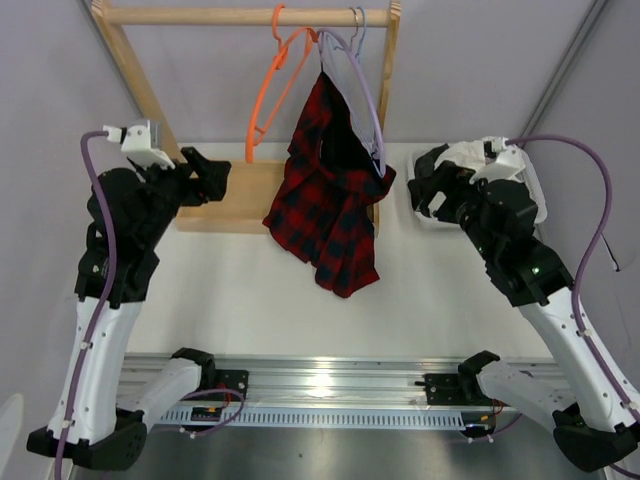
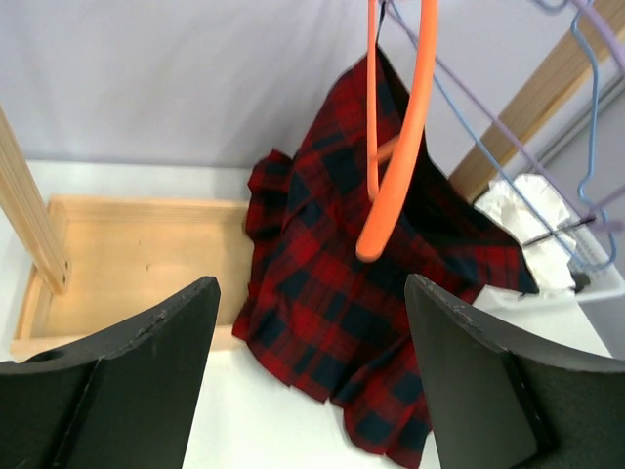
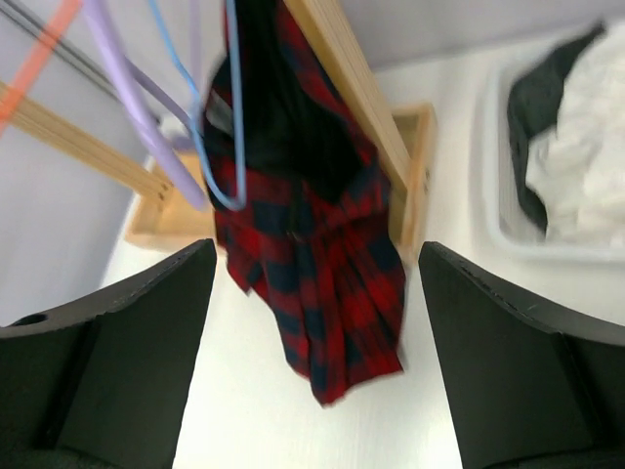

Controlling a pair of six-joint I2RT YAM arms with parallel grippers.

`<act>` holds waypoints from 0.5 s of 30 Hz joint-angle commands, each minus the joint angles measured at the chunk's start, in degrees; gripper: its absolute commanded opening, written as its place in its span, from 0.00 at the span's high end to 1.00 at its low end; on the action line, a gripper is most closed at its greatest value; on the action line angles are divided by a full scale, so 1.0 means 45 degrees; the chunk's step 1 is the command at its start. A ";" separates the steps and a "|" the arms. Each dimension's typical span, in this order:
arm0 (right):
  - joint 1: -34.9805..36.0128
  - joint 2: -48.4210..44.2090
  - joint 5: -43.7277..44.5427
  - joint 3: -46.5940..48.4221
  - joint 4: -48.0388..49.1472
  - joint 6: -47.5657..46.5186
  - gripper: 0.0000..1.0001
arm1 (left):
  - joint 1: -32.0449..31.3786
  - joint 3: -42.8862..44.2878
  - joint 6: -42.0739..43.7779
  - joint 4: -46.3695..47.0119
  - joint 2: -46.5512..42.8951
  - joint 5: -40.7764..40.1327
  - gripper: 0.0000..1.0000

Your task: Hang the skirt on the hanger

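The red and black plaid skirt [image 1: 330, 195] hangs from the lavender hanger [image 1: 362, 90] on the wooden rail, its lower part bunched over the rack's base and the white table. It shows in the left wrist view [image 2: 361, 293] and the right wrist view [image 3: 312, 254]. The lavender hanger also shows in the right wrist view [image 3: 132, 98] and in the left wrist view [image 2: 479, 107]. My left gripper [image 1: 215, 180] is open and empty, left of the skirt. My right gripper [image 1: 425, 185] is open and empty, right of the skirt. Neither touches it.
An orange hanger [image 1: 275, 85] and a pale blue hanger [image 1: 358, 30] hang on the wooden rail [image 1: 250, 15]. The rack's wooden base tray [image 1: 225, 200] lies behind the skirt. A white bin [image 1: 535, 195] with white and dark fabric sits at the right.
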 commanded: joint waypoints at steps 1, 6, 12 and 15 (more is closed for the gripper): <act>-0.0125 -0.0424 -0.0573 -0.1626 -0.0142 0.0855 0.08 | 0.0047 -0.1534 -0.0621 0.0151 -0.0771 0.0476 0.18; -0.0145 -0.1617 -0.1119 -0.3741 0.0465 0.1207 0.01 | 0.0008 -0.3083 -0.0817 0.0269 -0.1788 0.0438 0.17; -0.0145 -0.1578 -0.0731 -0.4621 0.0035 0.1521 0.01 | 0.0008 -0.6032 -0.1345 0.1342 -0.2842 0.1357 0.11; -0.0145 -0.1637 -0.0554 -0.4934 0.0035 0.1443 0.01 | 0.0028 -0.6617 -0.1248 0.1344 -0.2786 0.1669 0.11</act>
